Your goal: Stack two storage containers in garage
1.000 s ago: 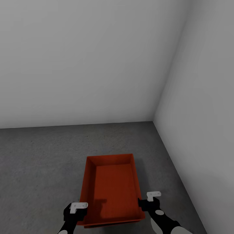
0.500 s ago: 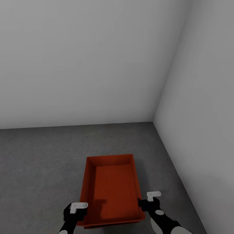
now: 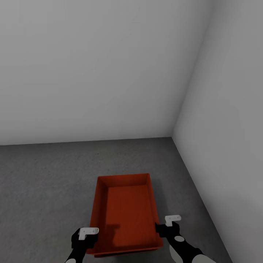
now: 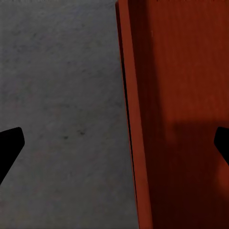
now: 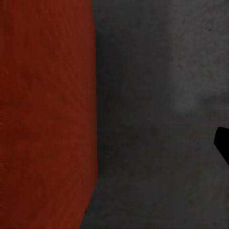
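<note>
Garage corner; orange-red container [image 3: 124, 213] sits low over the dark concrete floor [image 3: 44, 182], long axis running near to far, grey walls [image 3: 91, 73] behind and to the right; cannot tell whether it rests on the concrete or hangs just above it.

Step in hand, as I read it: set-down. To do it well: lower both sides evenly so the tub lands flat; let go only once the base is seated; pull both arms straight out sideways so the rim isn't dragged.

Left gripper [image 3: 88, 233] at the near-left rim, right gripper [image 3: 168, 225] at the near-right rim; forearms come in from the near edge, roughly symmetric.

Left wrist view: fingertips [image 4: 9, 143] spread wide, straddling the tub wall, no visible contact; reads as unclamped. Right gripper: cannot tell its opening or whether it grips.
</note>
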### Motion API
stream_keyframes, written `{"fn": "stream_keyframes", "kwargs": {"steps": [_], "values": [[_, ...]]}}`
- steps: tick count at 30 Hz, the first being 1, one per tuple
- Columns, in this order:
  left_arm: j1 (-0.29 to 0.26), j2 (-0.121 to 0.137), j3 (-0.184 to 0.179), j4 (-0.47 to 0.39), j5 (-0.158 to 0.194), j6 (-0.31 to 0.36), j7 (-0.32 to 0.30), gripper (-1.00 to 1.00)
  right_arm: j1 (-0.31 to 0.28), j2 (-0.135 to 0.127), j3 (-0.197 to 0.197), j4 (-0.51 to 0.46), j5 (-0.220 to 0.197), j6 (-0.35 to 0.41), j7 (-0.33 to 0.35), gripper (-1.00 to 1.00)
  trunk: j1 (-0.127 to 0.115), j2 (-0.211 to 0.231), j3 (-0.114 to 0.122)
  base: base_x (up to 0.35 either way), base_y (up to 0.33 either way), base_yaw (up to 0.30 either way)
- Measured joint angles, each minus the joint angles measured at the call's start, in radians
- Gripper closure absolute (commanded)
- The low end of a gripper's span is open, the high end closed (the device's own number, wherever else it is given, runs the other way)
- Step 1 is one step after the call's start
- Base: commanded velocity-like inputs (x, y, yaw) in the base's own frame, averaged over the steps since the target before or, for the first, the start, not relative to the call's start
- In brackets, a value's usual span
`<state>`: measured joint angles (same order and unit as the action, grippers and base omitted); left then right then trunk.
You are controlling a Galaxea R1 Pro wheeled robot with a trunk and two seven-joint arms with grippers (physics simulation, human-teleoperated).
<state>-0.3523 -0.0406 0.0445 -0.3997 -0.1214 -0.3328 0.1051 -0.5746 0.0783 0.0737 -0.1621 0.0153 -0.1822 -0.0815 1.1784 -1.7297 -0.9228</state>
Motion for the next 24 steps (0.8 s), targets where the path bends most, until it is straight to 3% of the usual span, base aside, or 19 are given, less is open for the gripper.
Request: {"fn": "stream_keyframes", "kwargs": {"steps": [24], "values": [[0.000, 0.000, 0.000, 0.000, 0.000, 0.000, 0.000, -1.00, 0.000, 0.000, 0.000, 0.000, 0.000, 0.000, 0.000, -1.00, -0.092, 0.168, 0.075, 0.000, 0.000, 0.000]]}}
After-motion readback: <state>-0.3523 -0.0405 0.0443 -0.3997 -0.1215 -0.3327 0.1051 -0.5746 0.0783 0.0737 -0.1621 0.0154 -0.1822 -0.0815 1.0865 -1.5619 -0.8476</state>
